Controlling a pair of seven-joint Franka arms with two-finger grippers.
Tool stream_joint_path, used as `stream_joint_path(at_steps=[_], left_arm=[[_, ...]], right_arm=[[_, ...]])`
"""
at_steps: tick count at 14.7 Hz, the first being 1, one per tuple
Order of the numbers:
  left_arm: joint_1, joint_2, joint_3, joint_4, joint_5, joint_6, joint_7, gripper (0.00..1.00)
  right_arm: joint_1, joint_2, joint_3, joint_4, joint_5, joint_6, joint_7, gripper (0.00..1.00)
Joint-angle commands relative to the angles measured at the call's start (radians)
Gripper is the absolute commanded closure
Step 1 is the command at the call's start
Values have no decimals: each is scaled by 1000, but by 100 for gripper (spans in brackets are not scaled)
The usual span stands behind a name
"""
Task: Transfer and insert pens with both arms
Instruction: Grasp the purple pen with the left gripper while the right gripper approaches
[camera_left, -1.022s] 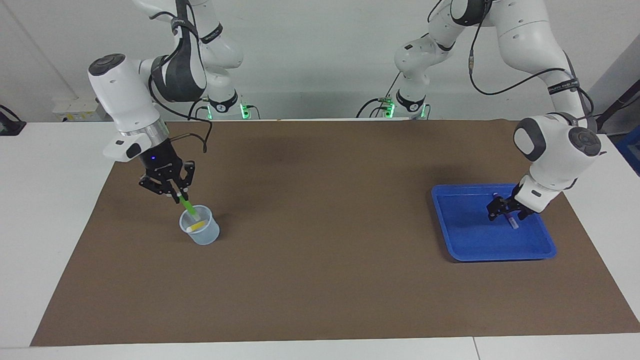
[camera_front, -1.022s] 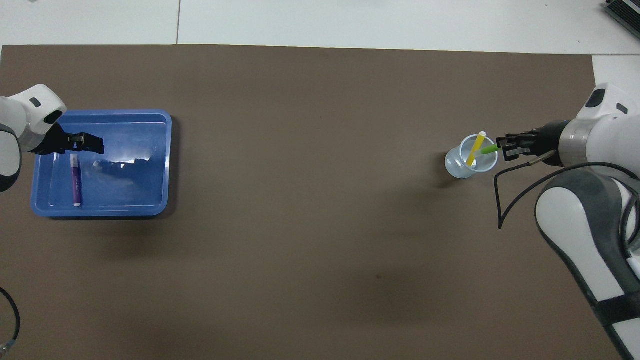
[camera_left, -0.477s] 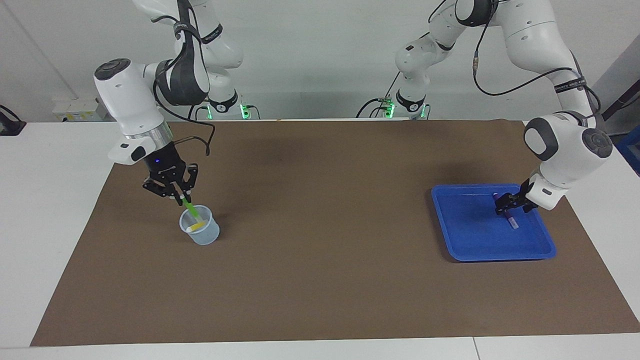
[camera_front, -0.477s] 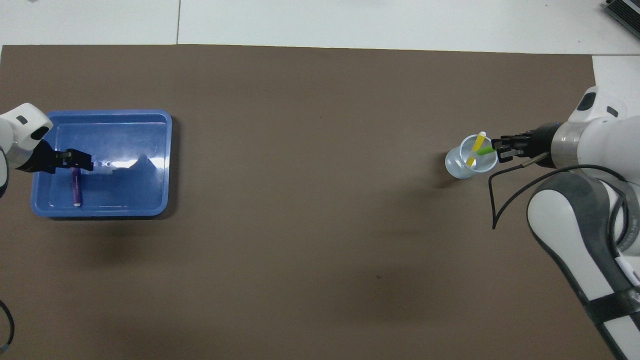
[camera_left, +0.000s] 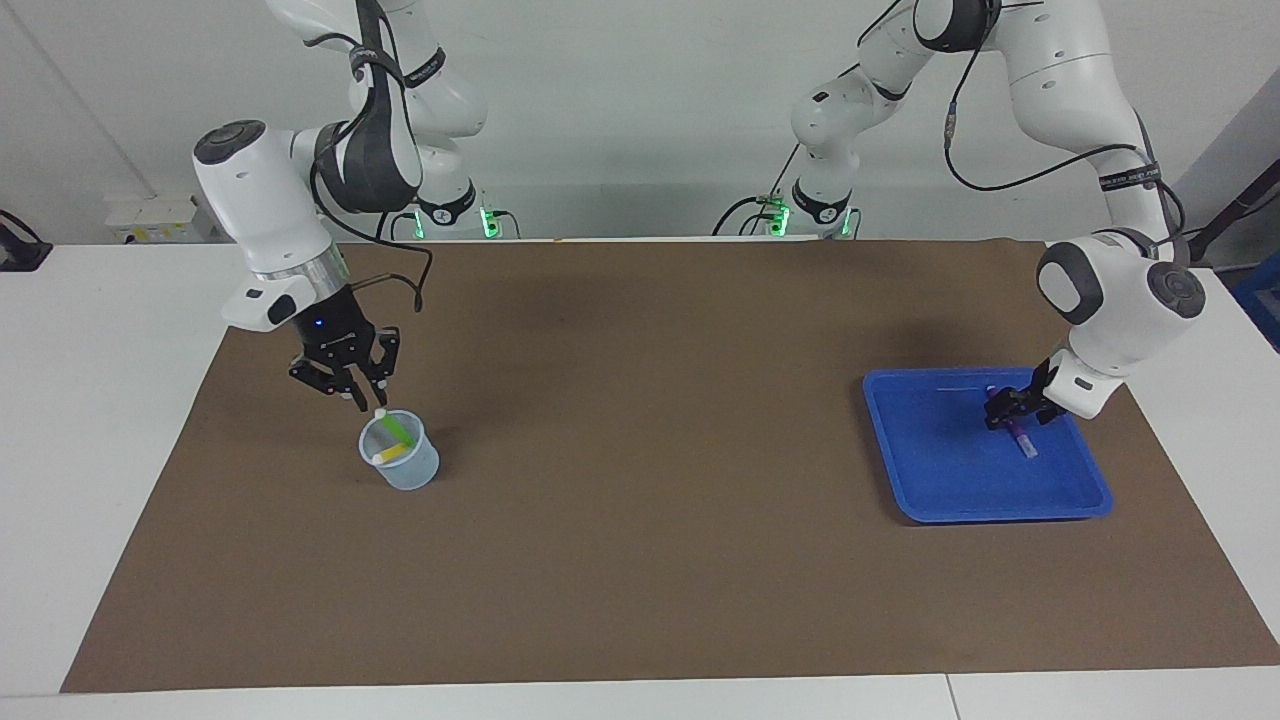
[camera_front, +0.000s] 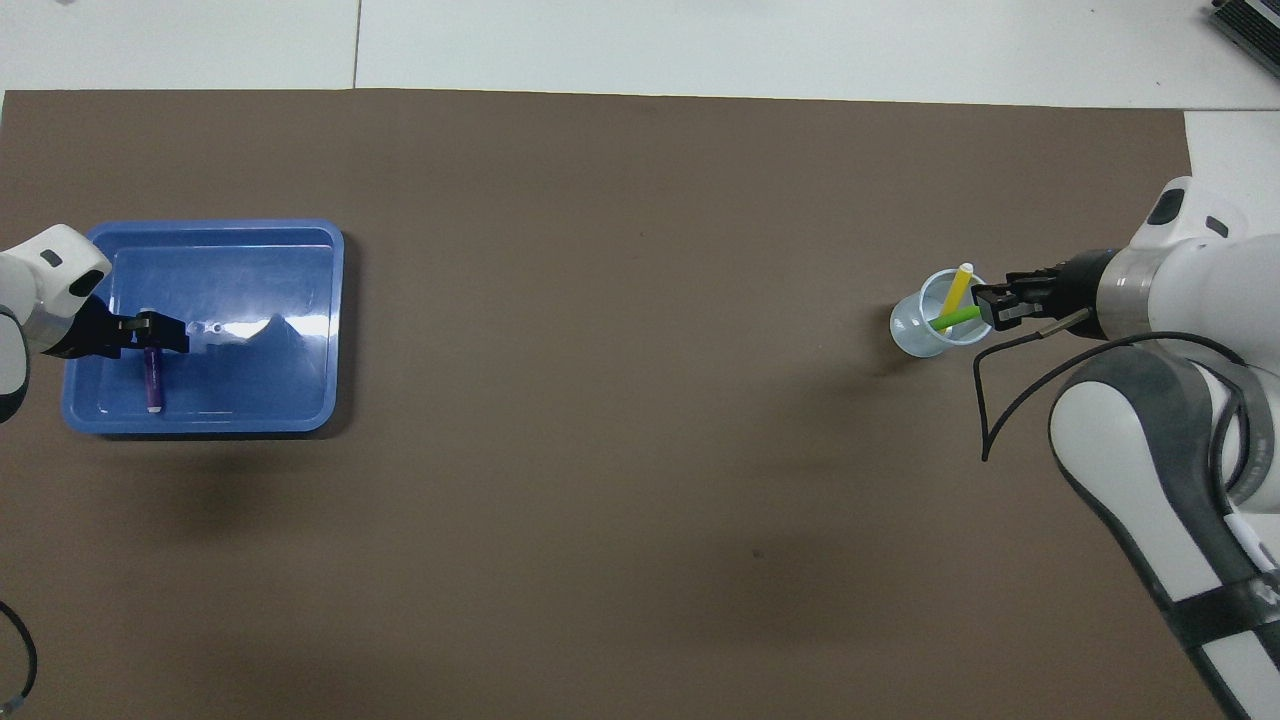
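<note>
Right gripper (camera_left: 362, 397) first, facing view: hanging just over the rim of the cup (camera_left: 400, 463), arm bent down steeply from its base, wrist tilted toward the cup. Green pen (camera_left: 396, 428) lying loose inside the cup with its white cap right under the fingertips, so let go of by the look of it, fingers a little apart. Yellow pen (camera_left: 391, 454) in the same cup, leaning across. Left gripper (camera_left: 1010, 412) down low inside the blue tray (camera_left: 1000, 500), arm folded over it from above, fingertips right at the purple pen (camera_left: 1014, 430). Can't tell whether squeezing it or just straddling it. Pen flat on the tray floor.

Overhead view now: right gripper (camera_front: 985, 306) coming in sideways at the cup (camera_front: 912, 335), green pen (camera_front: 953, 318) and yellow pen (camera_front: 954, 292) crossing inside. Left gripper (camera_front: 165, 333) over the nearer-to-arm side of the tray (camera_front: 300, 330), covering the top end of the purple pen (camera_front: 151, 378). Brown mat (camera_front: 640, 450) under everything.
</note>
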Motion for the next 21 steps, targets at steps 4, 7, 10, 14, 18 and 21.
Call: stream_joint_path(at_steps=[4,7,10,14,18,21], left_arm=[[15,-32,-5,-45,17,29,6,39],[19,-32,-3,-45,17,30,14,39],[19,-32,-3,-47,17,30,15,42],[19,-29,-3,-48,19,30,17,63],[19,-27,-3,-50,19,33,15,62],[20,-29,-2,-62,19,47,15,65]], right_arm=[[-1,-15,3,-16,104,0,-11,0],[0,-18,6,-7,170,-38,-2,0],[32,-25,5,-4,262,-51,16,0],[77,-39,8,56,262,-129,235,0],[153,-48,9,71,262,-138,387,0],[215,-53,9,83,261,-131,537,0]])
